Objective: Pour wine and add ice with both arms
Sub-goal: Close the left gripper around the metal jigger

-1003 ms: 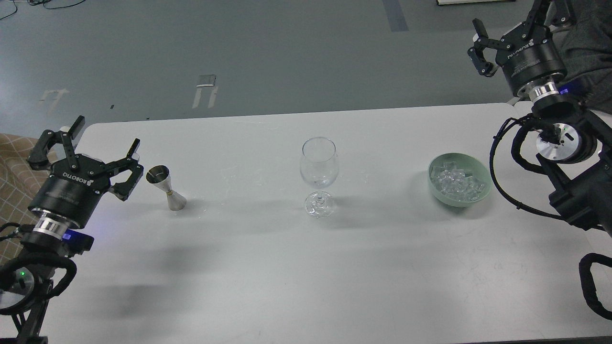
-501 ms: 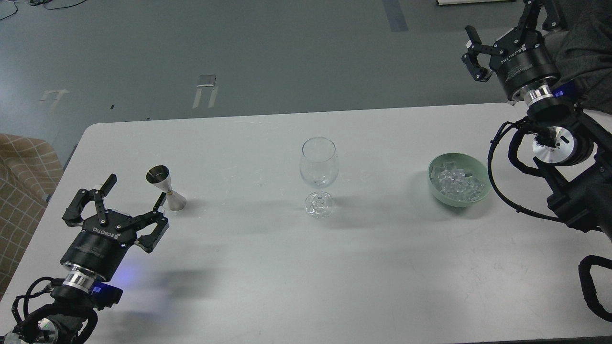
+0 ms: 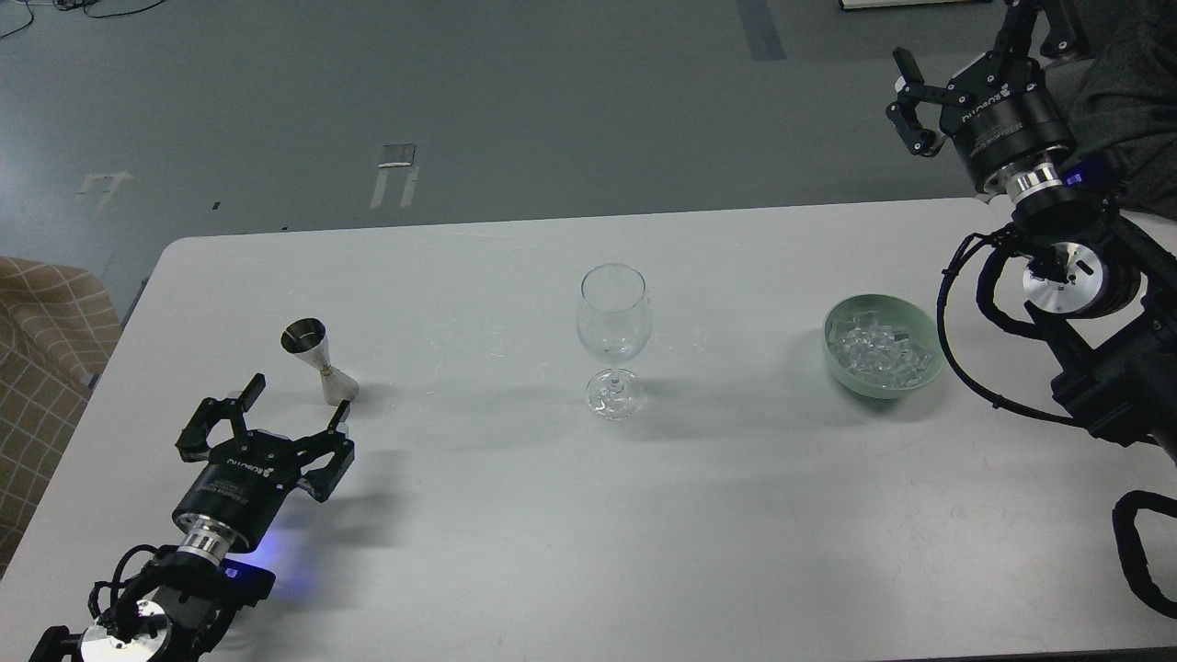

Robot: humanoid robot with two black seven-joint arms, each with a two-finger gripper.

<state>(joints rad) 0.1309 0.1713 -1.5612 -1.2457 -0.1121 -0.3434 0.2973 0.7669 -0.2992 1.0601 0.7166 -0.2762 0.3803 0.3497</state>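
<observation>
A silver jigger stands on the white table at the left; I cannot see any wine in it. A clear stemmed wine glass stands upright mid-table and looks empty. A pale green bowl at the right holds several clear ice cubes. My left gripper is open and empty, low over the table just in front of the jigger, apart from it. My right gripper is open and empty, raised high beyond the table's far right edge, well behind the bowl.
A brown checked fabric lies off the table's left edge. A dark cloth hangs at the top right behind my right arm. Grey floor lies beyond the far edge.
My left gripper has dropped and moved toward the near side and to the right, from beside the jigger's left to just in front of it. My right gripper has stayed about where it was.
</observation>
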